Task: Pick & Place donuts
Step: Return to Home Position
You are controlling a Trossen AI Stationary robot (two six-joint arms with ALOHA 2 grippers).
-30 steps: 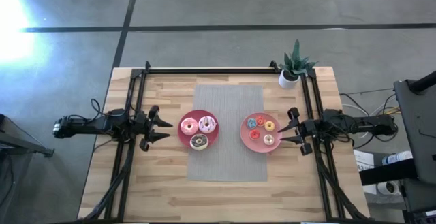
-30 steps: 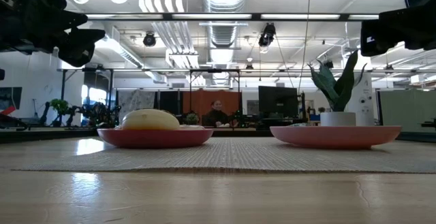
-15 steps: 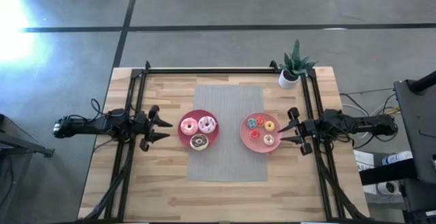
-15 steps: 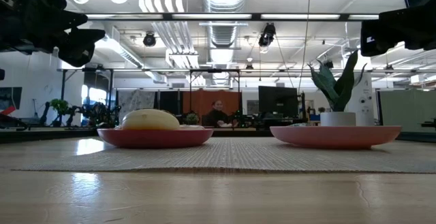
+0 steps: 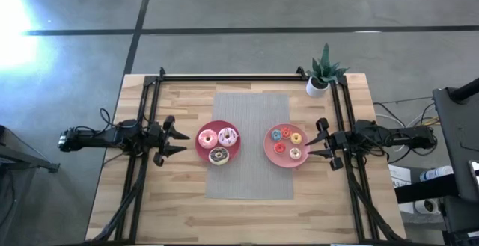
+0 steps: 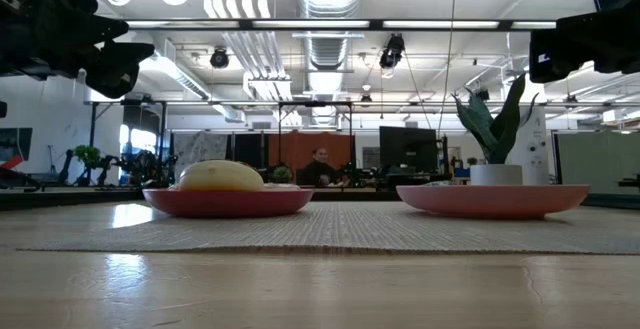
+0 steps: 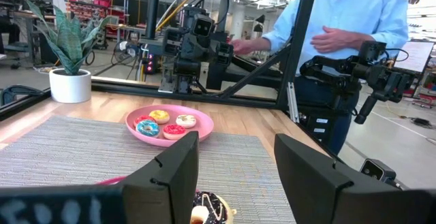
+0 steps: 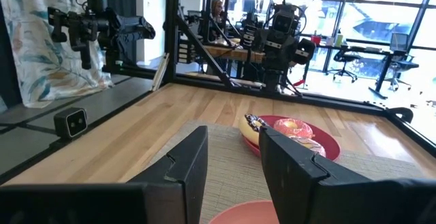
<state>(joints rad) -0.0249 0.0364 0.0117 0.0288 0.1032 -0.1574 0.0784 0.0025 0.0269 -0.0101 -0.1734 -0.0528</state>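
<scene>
Both tools hover empty: left tool [image 5: 177, 139] is part open, three large donuts [image 5: 218, 143] just ahead; right tool [image 5: 320, 143] is narrower, small donuts [image 5: 287, 141] ahead. Best to straddle one ring squarely, then lower.

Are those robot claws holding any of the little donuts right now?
No. The left end effector and right end effector both stand open and empty.

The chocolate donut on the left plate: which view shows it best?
The high view: the chocolate donut lies fully visible on the left plate, beside a pink one and a white drizzled one. The left wrist view catches only part of it. The right wrist view shows its pale side and part of its dark icing; the low view shows its pale side.
</scene>
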